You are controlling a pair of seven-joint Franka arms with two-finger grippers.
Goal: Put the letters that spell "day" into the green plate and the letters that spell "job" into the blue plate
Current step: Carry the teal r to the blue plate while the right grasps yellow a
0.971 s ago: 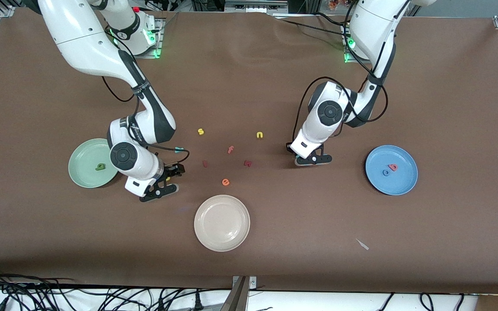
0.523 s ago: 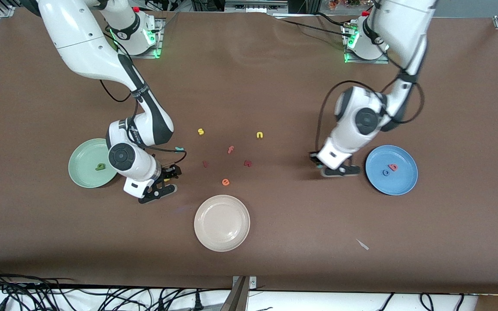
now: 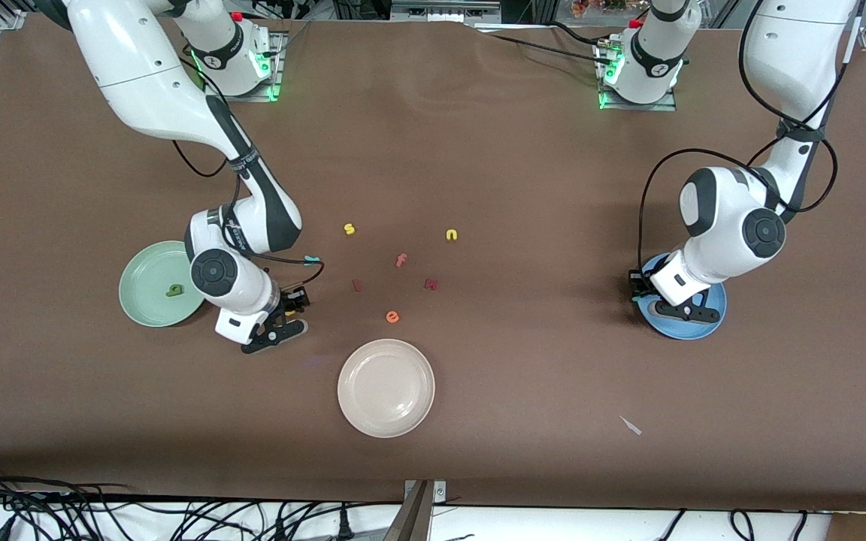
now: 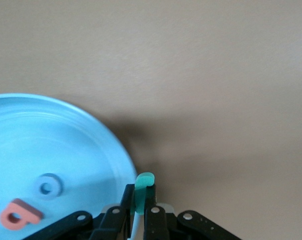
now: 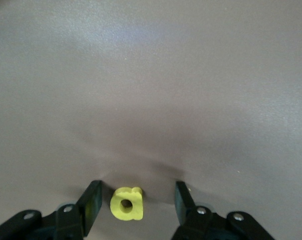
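The blue plate (image 3: 679,331) (image 4: 40,140) lies toward the left arm's end and holds a blue o (image 4: 49,186) and a salmon b (image 4: 18,215). My left gripper (image 3: 638,290) (image 4: 140,189) is over that plate's rim, shut on the teal j (image 4: 144,179). The green plate (image 3: 143,300) at the right arm's end holds the dark green d (image 3: 174,290). Beside it my right gripper (image 3: 294,304) (image 5: 135,202) is low at the table and open, its fingers either side of the yellow a (image 5: 126,203). The teal y (image 3: 313,261) lies close by.
Mid-table lie a yellow s (image 3: 349,229), yellow n (image 3: 452,235), salmon f (image 3: 401,261), two dark red letters (image 3: 357,285) (image 3: 431,284) and an orange e (image 3: 392,317). A cream-white plate (image 3: 386,388) sits nearer the camera. A white scrap (image 3: 631,425) lies nearer the camera than the blue plate.
The left arm has swung from mid-table to the blue plate's rim, carrying the teal letter. The right gripper's fingers have drawn closer around the yellow a.
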